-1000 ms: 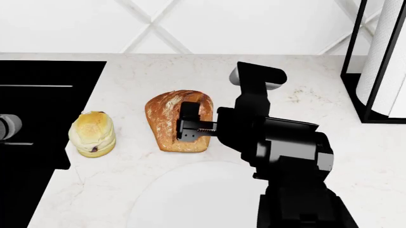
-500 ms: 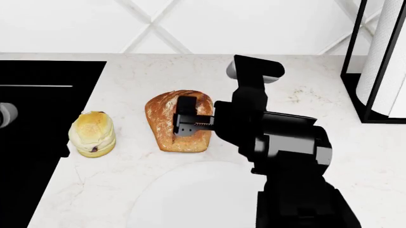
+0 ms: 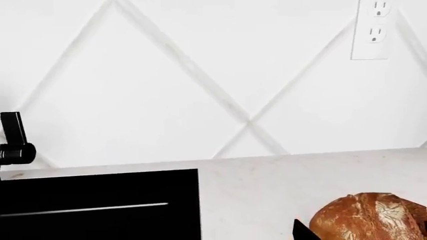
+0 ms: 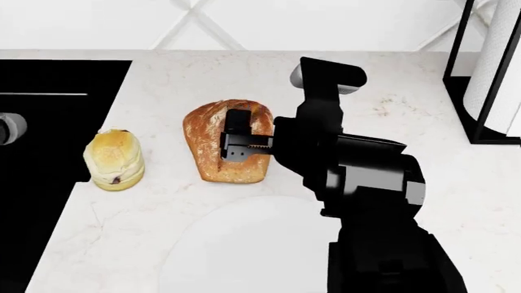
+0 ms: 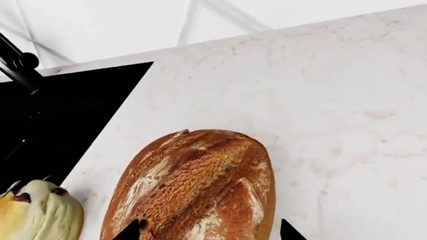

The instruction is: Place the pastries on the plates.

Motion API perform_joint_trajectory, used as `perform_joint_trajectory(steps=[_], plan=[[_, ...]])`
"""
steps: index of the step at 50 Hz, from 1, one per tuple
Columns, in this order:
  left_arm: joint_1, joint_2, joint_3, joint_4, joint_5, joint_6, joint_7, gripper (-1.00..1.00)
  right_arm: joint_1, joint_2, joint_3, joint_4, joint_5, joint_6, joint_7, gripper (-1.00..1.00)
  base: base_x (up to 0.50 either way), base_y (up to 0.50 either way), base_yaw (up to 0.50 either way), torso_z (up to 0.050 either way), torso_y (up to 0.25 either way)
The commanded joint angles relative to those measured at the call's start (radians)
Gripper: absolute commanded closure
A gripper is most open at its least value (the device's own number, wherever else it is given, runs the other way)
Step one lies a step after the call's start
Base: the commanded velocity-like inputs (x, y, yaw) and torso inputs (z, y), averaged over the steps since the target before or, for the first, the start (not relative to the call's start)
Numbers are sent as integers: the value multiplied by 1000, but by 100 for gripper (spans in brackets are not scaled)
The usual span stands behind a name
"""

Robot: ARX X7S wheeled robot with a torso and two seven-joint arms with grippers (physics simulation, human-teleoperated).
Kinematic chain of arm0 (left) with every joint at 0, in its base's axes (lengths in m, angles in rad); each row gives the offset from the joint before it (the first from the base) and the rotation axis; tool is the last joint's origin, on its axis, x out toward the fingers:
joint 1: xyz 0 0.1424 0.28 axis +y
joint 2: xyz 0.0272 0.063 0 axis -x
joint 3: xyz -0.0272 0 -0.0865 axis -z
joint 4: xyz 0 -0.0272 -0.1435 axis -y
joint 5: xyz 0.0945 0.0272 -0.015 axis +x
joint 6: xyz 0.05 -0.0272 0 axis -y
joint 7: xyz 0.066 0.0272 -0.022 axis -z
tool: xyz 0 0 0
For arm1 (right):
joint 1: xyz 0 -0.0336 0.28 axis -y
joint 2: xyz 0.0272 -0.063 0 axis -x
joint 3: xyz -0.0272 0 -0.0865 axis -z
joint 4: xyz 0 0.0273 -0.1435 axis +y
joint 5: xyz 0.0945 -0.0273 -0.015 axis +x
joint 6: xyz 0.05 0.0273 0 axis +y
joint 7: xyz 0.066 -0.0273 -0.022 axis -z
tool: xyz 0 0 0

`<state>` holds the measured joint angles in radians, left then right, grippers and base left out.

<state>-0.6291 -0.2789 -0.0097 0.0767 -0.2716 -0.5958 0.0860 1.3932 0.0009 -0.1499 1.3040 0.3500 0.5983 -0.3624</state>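
The golden-brown loaf (image 4: 213, 131) lies on the marble counter; it also shows in the right wrist view (image 5: 200, 185) and at the edge of the left wrist view (image 3: 367, 217). My right gripper (image 4: 238, 144) hovers right over it, open, its two fingertips (image 5: 130, 231) set astride the loaf's width. The pale-yellow bun (image 4: 114, 160) stands left of the loaf (image 5: 37, 212). One white plate (image 4: 236, 244) lies in front of the loaf, partly hidden by my right arm. The other plate is out of view. Of my left gripper only one dark fingertip (image 3: 301, 232) shows.
A black recessed area (image 4: 49, 110) borders the counter on the left, with a black lever (image 5: 20, 65) behind it. A paper towel roll in a black stand (image 4: 488, 73) is at the back right. A wall outlet (image 3: 371, 30) sits on the tiled backsplash.
My right gripper has shifted slightly left and farther over the loaf. The head view has moved, so the counter's things sit higher in frame. The grey left arm part at the left edge moved.
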Motion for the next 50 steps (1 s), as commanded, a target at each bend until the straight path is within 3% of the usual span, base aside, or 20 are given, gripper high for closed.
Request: perform_joint_trajectory(steps=[1, 14, 15, 34, 35, 36, 38, 46, 48, 50], plan=[[-33, 2, 16, -84, 14, 66, 15, -100, -1, 0, -33, 5, 27, -8, 10, -100, 0, 0, 0, 8, -174], [9, 0, -20, -9, -20, 41, -8, -100, 6, 0, -87, 5, 69, -12, 5, -100, 0, 0, 0, 2, -53], [14, -1, -20, -3, -19, 38, -11, -100, 7, 0, -94, 5, 69, -20, 8, 100, 0, 0, 0, 0, 0], [59, -2, -20, 51, -27, 29, -33, -100, 76, 0, -93, 4, 40, -65, 13, 100, 0, 0, 0, 0, 0], [68, -4, -23, 76, -32, 15, -38, -100, 80, 0, -88, 4, 36, -66, 10, 100, 0, 0, 0, 0, 0], [193, -20, -72, 226, -91, -135, -95, -100, 88, 1, -81, 4, 27, -71, 12, 100, 0, 0, 0, 0, 0], [224, -23, -91, 439, -114, -189, -116, -100, 99, 1, -67, 4, 13, -72, 8, 100, 0, 0, 0, 0, 0], [207, -23, -93, 411, -118, -187, -118, -100, 146, 3, -47, 1, -1, -65, -21, 100, 0, 0, 0, 0, 0], [204, -25, -97, 404, -119, -185, -117, -100, 97, 22, -49, -158, 19, 29, 0, 100, 0, 0, 0, 0, 0], [202, -26, -97, 397, -119, -181, -116, -100, -21, 68, -34, -458, 72, 232, 66, 100, 0, 0, 0, 0, 0]])
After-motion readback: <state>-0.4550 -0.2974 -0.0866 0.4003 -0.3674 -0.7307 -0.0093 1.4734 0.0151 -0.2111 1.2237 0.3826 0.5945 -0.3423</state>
